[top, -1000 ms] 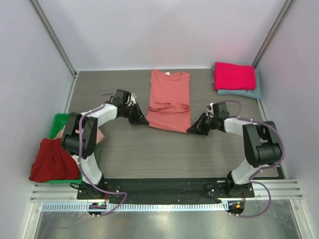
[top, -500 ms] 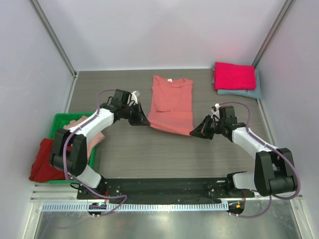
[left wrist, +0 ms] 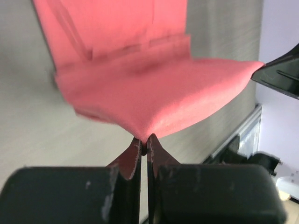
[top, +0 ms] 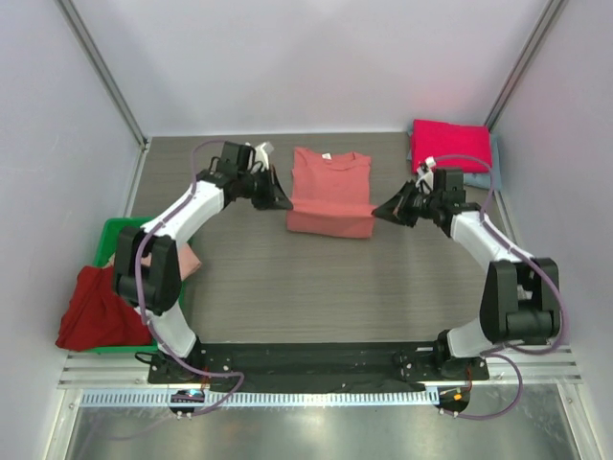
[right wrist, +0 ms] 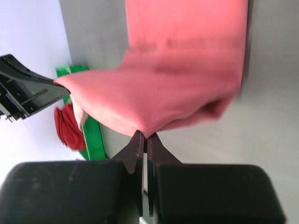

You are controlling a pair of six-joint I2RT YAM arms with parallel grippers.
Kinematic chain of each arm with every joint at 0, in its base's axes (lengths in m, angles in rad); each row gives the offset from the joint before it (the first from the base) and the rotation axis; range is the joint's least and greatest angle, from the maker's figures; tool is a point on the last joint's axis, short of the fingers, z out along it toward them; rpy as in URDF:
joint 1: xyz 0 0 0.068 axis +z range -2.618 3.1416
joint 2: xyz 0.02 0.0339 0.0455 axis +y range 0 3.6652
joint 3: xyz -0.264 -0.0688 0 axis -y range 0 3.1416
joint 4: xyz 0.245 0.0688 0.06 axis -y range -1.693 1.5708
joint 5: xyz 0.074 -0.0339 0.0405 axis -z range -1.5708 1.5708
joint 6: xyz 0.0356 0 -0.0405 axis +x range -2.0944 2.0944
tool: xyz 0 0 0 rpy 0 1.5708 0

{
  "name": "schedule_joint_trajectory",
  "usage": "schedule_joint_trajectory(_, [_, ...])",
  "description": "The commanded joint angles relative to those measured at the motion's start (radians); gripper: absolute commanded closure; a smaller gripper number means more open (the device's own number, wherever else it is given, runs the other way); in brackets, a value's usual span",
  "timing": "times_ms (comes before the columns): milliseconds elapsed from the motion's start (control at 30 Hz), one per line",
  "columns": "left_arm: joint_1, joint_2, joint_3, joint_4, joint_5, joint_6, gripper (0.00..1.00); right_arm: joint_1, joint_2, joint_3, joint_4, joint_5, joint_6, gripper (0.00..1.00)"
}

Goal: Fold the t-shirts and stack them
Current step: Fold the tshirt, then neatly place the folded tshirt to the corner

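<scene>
Grey table [top: 287, 287], salmon t-shirt [top: 330, 187] with white label [top: 326, 154], pinched by left gripper [top: 284, 203] and right gripper [top: 377, 213]

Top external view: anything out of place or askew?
The dark red shirt droops over the green bin's near edge, and a pale pink one pokes out too. The salmon shirt, pinched by left gripper and right gripper, is just mid-fold.

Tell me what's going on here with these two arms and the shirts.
Both arms are folding the salmon t-shirt on the table. The left tool and right tool each pinch a corner of its near hem, lifted and doubled over the shirt's body, not yet laid down. A folded magenta t-shirt sits on a grey-blue t-shirt at the back right. A dark red t-shirt and a pale pink t-shirt wait at the green bin on the left.
</scene>
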Motion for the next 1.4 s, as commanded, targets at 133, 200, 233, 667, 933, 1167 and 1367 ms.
schedule_joint_trajectory(133, [0.059,0.253,0.368,0.001,-0.026,0.147,1.0,-0.038,0.333,0.424,0.161,0.012,-0.061,0.99])
schedule_joint_trajectory(200, [0.071,0.353,0.494,0.002,-0.033,0.167,1.0,-0.038,0.413,0.555,0.18,0.012,-0.073,0.99])
schedule_joint_trajectory(233, [0.076,0.384,0.535,0.004,-0.033,0.199,1.0,-0.039,0.45,0.598,0.187,0.009,-0.075,0.99])
schedule_joint_trajectory(667, [0.085,0.688,1.012,0.094,-0.369,0.377,0.26,-0.027,0.782,1.046,0.182,0.113,-0.326,0.42])
schedule_joint_trajectory(933, [0.09,0.525,0.786,0.047,-0.028,0.242,0.33,-0.087,0.76,0.976,-0.07,0.04,-0.503,0.3])
schedule_joint_trajectory(1167, [0.088,0.553,0.62,0.241,0.387,0.047,0.41,-0.102,0.841,0.983,-0.103,-0.094,-0.512,0.26])
schedule_joint_trajectory(1367, [0.082,0.609,0.591,0.208,0.436,0.075,0.41,-0.102,0.93,1.008,-0.087,-0.23,-0.477,0.25])
